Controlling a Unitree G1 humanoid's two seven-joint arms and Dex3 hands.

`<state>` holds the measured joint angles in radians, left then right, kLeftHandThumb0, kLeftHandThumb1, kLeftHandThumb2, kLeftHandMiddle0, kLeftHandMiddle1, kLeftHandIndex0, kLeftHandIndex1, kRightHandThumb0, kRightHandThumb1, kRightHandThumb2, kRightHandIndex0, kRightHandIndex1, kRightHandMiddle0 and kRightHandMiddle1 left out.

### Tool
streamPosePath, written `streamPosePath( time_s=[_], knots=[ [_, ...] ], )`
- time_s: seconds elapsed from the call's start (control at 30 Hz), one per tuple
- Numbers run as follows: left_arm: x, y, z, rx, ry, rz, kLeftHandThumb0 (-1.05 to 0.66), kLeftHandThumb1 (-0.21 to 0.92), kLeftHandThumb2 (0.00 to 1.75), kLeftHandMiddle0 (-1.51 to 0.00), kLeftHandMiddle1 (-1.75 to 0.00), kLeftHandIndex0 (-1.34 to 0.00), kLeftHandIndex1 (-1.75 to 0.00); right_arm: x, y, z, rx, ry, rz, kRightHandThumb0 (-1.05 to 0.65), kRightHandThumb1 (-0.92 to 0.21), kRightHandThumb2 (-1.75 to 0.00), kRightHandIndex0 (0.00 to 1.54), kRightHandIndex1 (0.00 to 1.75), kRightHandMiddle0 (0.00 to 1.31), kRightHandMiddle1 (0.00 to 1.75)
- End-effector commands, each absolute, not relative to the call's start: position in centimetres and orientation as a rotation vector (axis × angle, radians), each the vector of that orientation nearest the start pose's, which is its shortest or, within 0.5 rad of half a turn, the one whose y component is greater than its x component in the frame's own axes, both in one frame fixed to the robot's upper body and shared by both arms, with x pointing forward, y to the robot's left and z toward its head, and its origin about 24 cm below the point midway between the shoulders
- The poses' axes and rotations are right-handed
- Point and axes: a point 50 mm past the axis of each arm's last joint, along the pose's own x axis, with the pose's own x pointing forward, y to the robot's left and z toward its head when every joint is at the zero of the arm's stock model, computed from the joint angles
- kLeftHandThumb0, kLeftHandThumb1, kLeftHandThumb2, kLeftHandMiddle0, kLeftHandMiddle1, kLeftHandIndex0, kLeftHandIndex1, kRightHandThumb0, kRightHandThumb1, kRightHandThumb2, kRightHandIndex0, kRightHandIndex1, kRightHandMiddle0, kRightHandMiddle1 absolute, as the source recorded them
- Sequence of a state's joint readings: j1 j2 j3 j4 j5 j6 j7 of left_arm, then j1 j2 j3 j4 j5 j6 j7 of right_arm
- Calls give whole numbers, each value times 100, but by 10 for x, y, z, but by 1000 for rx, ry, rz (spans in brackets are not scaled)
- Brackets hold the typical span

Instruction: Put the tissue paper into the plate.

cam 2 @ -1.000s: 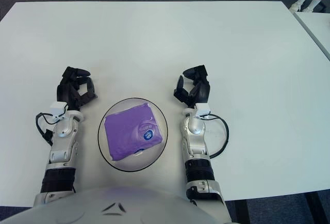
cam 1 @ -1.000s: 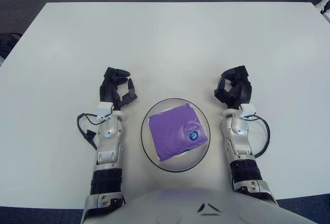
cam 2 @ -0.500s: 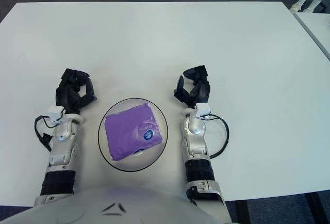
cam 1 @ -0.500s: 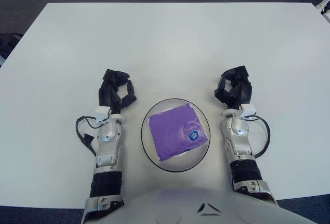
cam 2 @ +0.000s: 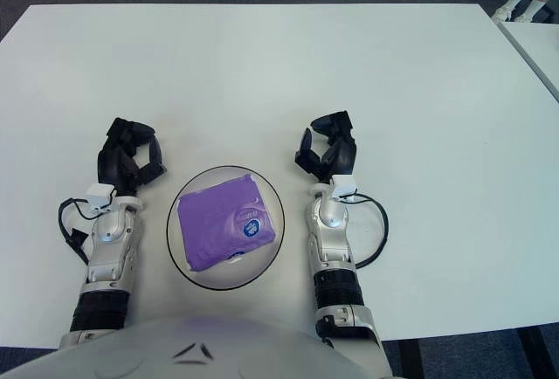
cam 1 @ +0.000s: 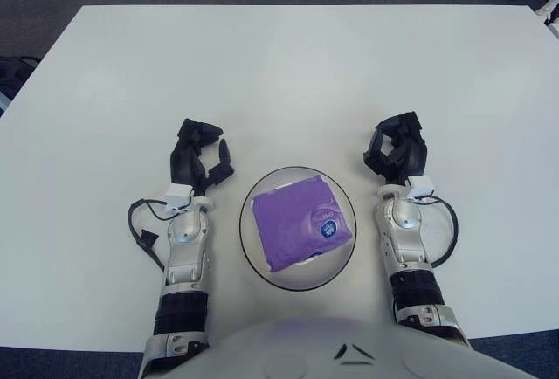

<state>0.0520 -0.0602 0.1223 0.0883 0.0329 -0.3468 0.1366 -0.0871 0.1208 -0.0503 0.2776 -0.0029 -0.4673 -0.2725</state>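
The purple tissue paper [cam 1: 301, 223] already sits inside the plate [cam 1: 251, 251], right between both hands. The left robot hand [cam 1: 198, 162] and the right robot hand [cam 1: 397, 151] flank it about equally on the desk [cam 1: 279, 73], fingers loosely curled, holding nothing.

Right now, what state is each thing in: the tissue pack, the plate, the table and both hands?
Tissue pack: lying flat inside the plate, held by neither hand.
Plate: upright on the table between the two hands, holding the tissue pack.
Left hand: beside the plate's left, fingers relaxed, holding nothing.
Right hand: beside the plate's right, fingers loosely curled, holding nothing.
Table: white, bearing the plate.
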Motion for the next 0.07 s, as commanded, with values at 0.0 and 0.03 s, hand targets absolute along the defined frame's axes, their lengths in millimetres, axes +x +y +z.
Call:
streamPosePath(
  time_s=[0.0,0.03],
  knots=[
    [222,177,9,-11,-49,287,-43,48,112,-78,-175,-48,-175,228,-138,-15,214,-3,-369,-41,-54,-104,68,166,44,175],
    [222,177,7,-13,-44,282,-43,48,112,-79,-175,-48,-175,228,-138,-15,215,-4,-367,-42,-54,-104,68,166,44,175]
  ],
)
